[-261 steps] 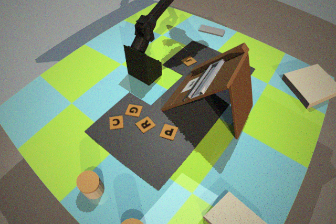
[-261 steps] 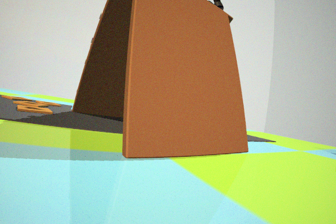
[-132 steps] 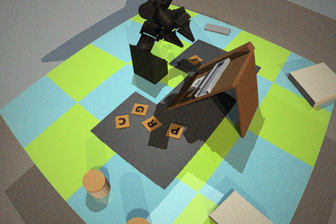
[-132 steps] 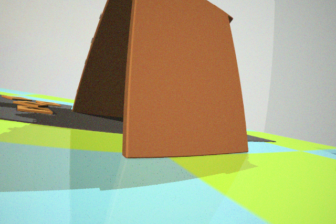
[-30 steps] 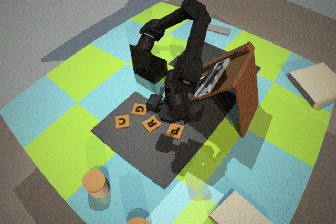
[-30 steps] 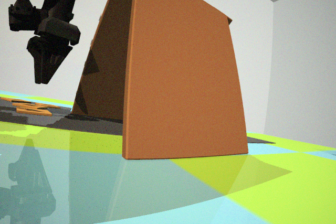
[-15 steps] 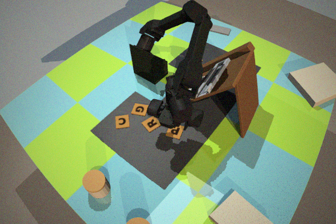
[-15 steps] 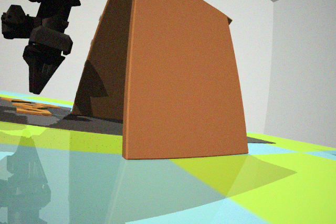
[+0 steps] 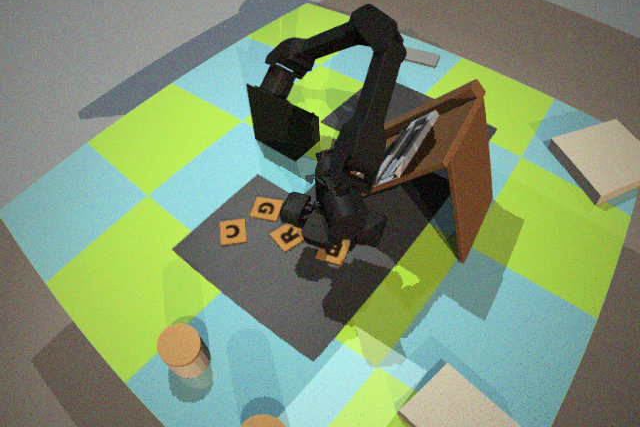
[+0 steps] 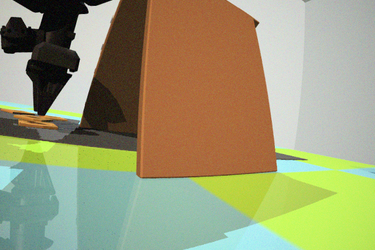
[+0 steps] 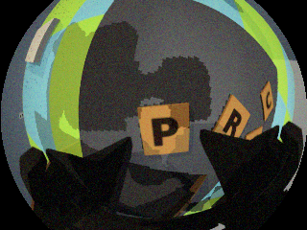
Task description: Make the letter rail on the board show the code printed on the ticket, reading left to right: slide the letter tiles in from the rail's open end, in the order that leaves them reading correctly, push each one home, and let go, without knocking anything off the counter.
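My gripper (image 10: 41, 113) (image 11: 166, 138) is open and empty, pointing down just above the P tile (image 9: 338, 252) (image 11: 149, 141), which shows between the fingertips in the wrist view. The P tile lies flat on the dark mat (image 9: 258, 282). The R tile (image 9: 286, 237) (image 11: 233, 117), G tile (image 9: 266, 208) and C tile (image 9: 232, 232) (image 11: 268, 101) lie flat nearby. The brown board (image 9: 467, 127) (image 10: 205, 89) stands tilted, with the grey letter rail (image 9: 408, 148) on its slope. The arm hides part of the rail, and the ticket's print cannot be read.
Cream blocks (image 9: 594, 158) (image 9: 460, 396) lie at the right and front. Wooden cylinders (image 9: 179, 344) (image 9: 262, 421) stand at the front left. A black box-like part (image 9: 284, 125) is by the arm's base. A second dark mat (image 9: 403, 102) and a pale slab (image 9: 423, 58) lie behind.
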`<action>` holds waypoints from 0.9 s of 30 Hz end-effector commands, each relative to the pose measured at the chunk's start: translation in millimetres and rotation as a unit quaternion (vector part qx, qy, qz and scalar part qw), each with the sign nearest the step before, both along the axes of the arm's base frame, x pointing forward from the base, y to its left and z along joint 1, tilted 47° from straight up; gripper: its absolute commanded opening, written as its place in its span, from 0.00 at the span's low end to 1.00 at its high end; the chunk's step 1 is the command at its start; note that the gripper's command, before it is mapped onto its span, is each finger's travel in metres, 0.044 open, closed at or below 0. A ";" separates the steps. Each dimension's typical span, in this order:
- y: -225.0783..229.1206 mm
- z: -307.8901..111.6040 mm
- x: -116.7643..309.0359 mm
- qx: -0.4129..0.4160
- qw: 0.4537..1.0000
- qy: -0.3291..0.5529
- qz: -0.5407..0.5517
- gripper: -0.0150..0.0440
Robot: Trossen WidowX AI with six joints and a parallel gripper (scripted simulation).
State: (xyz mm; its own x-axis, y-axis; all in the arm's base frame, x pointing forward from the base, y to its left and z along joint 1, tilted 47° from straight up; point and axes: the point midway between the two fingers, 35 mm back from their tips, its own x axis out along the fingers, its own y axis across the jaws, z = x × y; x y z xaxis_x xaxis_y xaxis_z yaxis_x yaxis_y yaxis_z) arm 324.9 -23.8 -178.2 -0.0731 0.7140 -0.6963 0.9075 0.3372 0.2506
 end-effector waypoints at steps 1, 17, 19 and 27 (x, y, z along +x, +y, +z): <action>1.1 -0.3 -0.9 0.002 1.000 0.002 -0.002 0.83; 1.3 -0.4 -0.9 0.002 1.000 0.002 -0.002 0.83; 2.3 -1.4 -1.0 0.002 1.000 0.002 -0.002 0.83; 11.1 -9.7 -1.8 0.002 1.000 0.002 -0.002 0.83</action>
State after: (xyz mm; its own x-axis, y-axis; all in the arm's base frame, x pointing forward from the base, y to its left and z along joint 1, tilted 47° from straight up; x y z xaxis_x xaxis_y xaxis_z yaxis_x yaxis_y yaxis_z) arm 326.5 -18.8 -183.5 -0.0657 0.7126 -0.6984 0.9069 0.3346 0.2561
